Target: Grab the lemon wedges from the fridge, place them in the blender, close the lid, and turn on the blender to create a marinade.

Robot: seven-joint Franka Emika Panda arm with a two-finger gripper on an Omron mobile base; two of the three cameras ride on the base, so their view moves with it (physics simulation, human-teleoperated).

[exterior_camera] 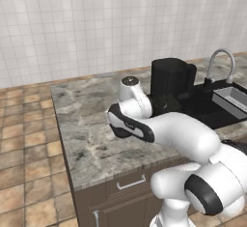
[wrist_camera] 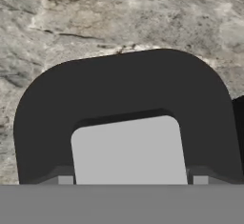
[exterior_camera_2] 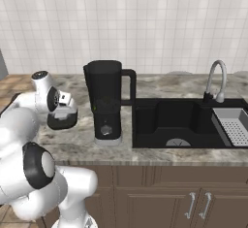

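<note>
Pincer (wrist_camera: 128, 182) wide, low over the lid (wrist_camera: 128, 118) lying flat on counter (exterior_camera: 82, 124), left of blender (exterior_camera_2: 109, 101). Risk: fingers skid off cap; lid slides.

lid (wrist_camera: 119, 89): matt black | counter (wrist_camera: 95, 18): mottled grey stone | faucet (exterior_camera_2: 215, 79): shiny metal

The white arm (exterior_camera: 178, 134) bends low over the marble surface (exterior_camera: 82, 120). Behind it stands the black blender (exterior_camera: 171, 78), beside the dark sink (exterior_camera: 217, 105).
</note>
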